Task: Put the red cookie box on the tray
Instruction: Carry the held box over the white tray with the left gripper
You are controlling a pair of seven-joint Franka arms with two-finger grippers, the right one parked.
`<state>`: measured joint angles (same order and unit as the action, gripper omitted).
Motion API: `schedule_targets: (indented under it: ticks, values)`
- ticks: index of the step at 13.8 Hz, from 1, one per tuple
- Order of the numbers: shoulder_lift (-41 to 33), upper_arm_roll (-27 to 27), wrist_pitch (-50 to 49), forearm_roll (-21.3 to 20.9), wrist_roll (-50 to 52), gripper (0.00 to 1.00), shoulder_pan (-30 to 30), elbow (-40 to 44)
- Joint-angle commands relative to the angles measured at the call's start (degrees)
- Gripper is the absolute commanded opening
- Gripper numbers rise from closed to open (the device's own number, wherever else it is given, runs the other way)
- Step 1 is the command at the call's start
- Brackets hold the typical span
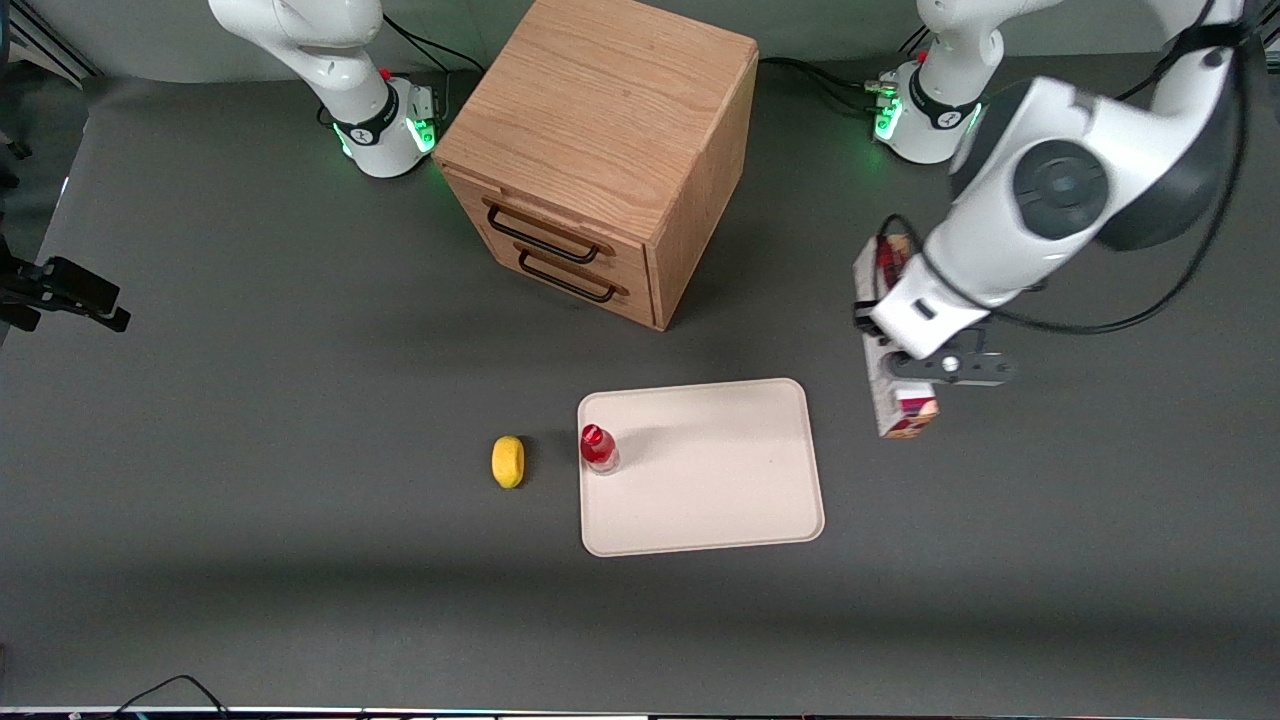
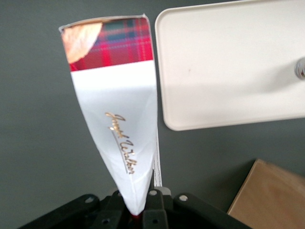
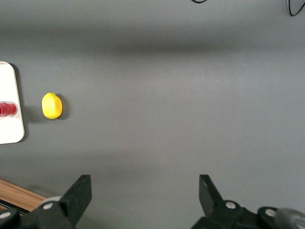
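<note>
Front view: claw (image 1: 893, 352) clamped on the red cookie box (image 1: 895, 385), carton lifted off the desk (image 1: 250, 400) and hanging lengthwise just beside the tray's (image 1: 720, 480) short edge on the working arm's side, not over it. Cream tray flat on the desk, nearer the camera than the wooden cabinet (image 1: 600, 150). Small red-capped bottle (image 1: 598, 448) upright on the tray, close to the short edge toward the parked arm's end. Yellow lemon-like fruit (image 1: 508, 461) on the desk just beside that edge.

Left wrist view: cookie box (image 2: 116, 114) pinched around its middle between the black fingers (image 2: 155, 212), white face with gold script showing, red tartan band and a cookie picture at one end. Rounded corner of the tray (image 2: 228, 67) close alongside the carton, grey desk visible between them. Corner of the cabinet (image 2: 269, 198) also in sight.

Right wrist view: lemon-like fruit (image 3: 51, 106) on bare desk beside the tray's edge (image 3: 12, 129), bottle's red cap (image 3: 7, 109) over the tray.
</note>
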<state>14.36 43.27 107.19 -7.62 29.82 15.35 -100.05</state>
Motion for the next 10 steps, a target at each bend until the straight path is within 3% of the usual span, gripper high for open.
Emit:
schedule_targets:
  ticks: [1, 4, 7, 10]
  values:
    - [7.8, 0.6, 3.0, -5.9, 9.9, 0.0, -2.9, 2.8]
    - [15.4, 0.6, 8.2, -11.3, 16.4, 0.0, -4.4, 3.2]
    - [23.5, 0.5, 11.2, -20.8, 24.6, 0.0, -7.7, 5.7]
    - [29.5, 0.3, 11.5, -25.7, 24.5, 0.0, -10.7, 9.5]
